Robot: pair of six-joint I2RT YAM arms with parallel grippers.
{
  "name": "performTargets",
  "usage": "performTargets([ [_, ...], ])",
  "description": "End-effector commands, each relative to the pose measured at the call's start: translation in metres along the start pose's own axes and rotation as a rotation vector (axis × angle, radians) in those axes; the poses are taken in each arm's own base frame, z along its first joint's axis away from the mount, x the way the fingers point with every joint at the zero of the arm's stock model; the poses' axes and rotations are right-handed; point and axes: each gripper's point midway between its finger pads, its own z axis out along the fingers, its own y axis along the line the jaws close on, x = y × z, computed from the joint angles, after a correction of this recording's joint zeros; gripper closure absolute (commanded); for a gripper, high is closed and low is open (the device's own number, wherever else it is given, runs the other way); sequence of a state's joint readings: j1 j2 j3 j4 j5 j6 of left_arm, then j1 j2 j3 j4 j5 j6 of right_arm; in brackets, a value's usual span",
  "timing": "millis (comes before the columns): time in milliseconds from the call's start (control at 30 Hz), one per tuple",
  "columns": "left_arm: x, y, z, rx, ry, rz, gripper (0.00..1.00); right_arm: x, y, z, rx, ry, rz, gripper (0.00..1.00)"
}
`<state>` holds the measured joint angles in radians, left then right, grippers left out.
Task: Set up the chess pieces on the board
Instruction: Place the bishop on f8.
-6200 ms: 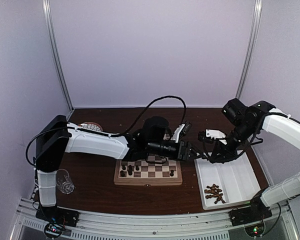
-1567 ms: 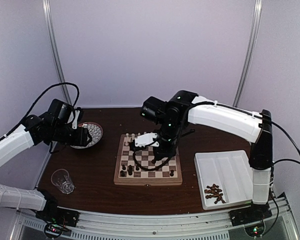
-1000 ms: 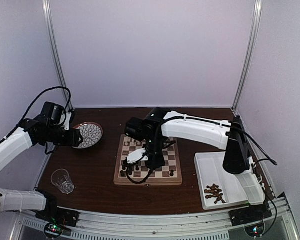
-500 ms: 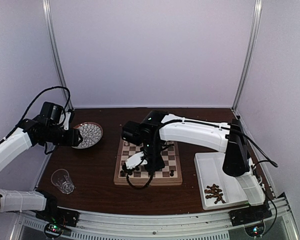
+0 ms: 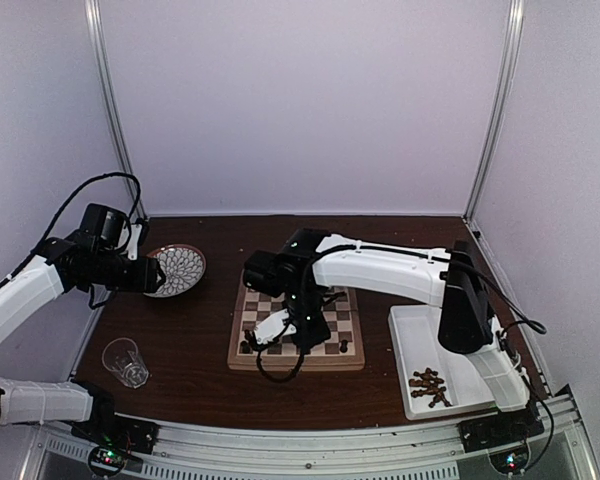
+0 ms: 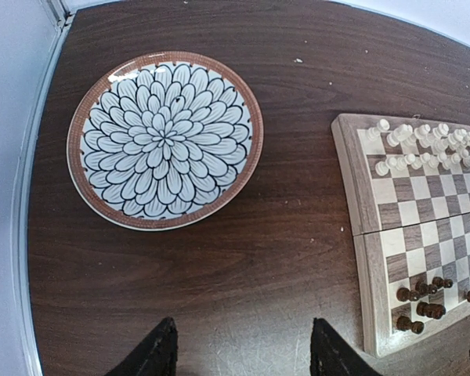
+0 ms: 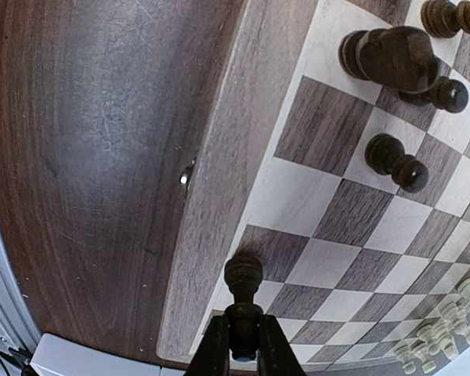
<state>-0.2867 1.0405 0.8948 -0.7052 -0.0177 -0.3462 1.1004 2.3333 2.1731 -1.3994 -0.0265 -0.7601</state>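
Far left: glass (image 5: 126, 362) on the table (image 5: 195, 340). Left fingers (image 6: 153, 356) apart and empty, hanging over bare table beside the plate (image 6: 164, 139). Centre: board (image 5: 320, 363), with white pieces (image 6: 423, 145) lined up on its far rows and a few dark pieces (image 6: 423, 301) on the near rows. Right fingers (image 7: 211, 348) clamped on a tall dark piece (image 7: 243, 280), upright at a square along the board's edge. Right: tray (image 5: 460, 345) holding a heap of dark men (image 5: 429, 387).
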Motion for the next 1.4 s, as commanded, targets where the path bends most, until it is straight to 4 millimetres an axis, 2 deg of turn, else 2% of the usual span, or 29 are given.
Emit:
performTargets([
  [0, -0.008, 0.000, -0.003, 0.014, -0.037, 0.003, 0.42, -0.001, 0.000, -0.002, 0.006, 0.011, -0.013, 0.95],
  [767, -0.007, -0.001, -0.002, 0.018, -0.038, 0.002, 0.42, -0.003, -0.011, 0.009, 0.038, 0.029, 0.003, 0.93],
  [833, -0.006, -0.006, -0.002, 0.046, -0.032, 0.003, 0.42, -0.004, -0.012, 0.008, 0.044, 0.029, 0.005, 0.93],
  [1100, -0.006, -0.008, -0.002, 0.056, -0.030, 0.005, 0.42, -0.003, -0.015, 0.006, 0.065, 0.031, 0.011, 0.80],
  [1367, -0.006, -0.008, -0.001, 0.060, -0.027, 0.004, 0.42, -0.006, -0.013, -0.001, 0.057, 0.003, 0.022, 0.78],
])
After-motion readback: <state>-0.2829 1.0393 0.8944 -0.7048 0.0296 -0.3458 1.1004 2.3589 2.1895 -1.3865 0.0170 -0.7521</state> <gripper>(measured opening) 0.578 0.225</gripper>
